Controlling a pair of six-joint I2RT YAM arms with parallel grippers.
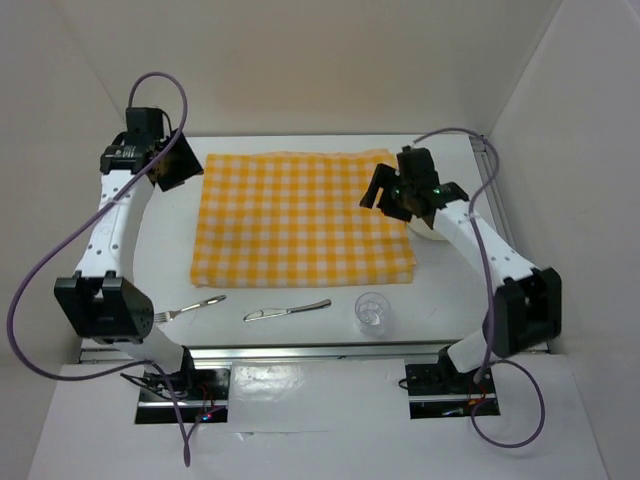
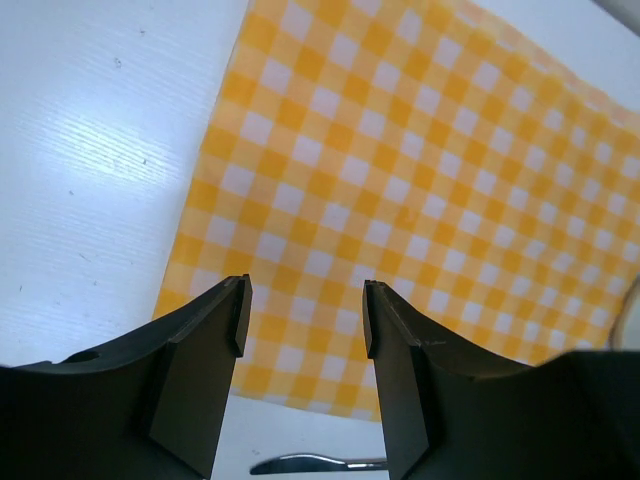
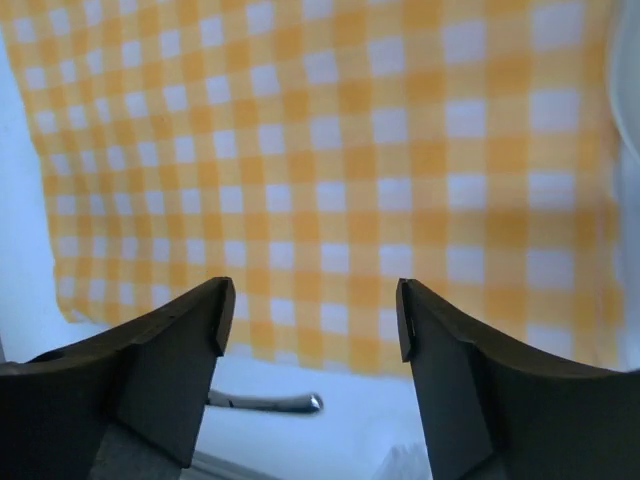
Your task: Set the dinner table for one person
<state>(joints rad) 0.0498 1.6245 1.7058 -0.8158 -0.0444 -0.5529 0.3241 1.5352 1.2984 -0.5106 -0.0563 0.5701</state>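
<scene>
While both hang open holding nothing, my left pincer and my right pincer flank one checked cloth lying mid-worktop. Along the near edge of that white worktop lie one fork, one knife and one glass.

White table boxed in on three sides by plain off-white panels: back wall behind it, left wall and right wall at its sides. Metal side rail on table's right edge; front rail on its near edge. Light even and soft, faint sheen on tabletop.
</scene>
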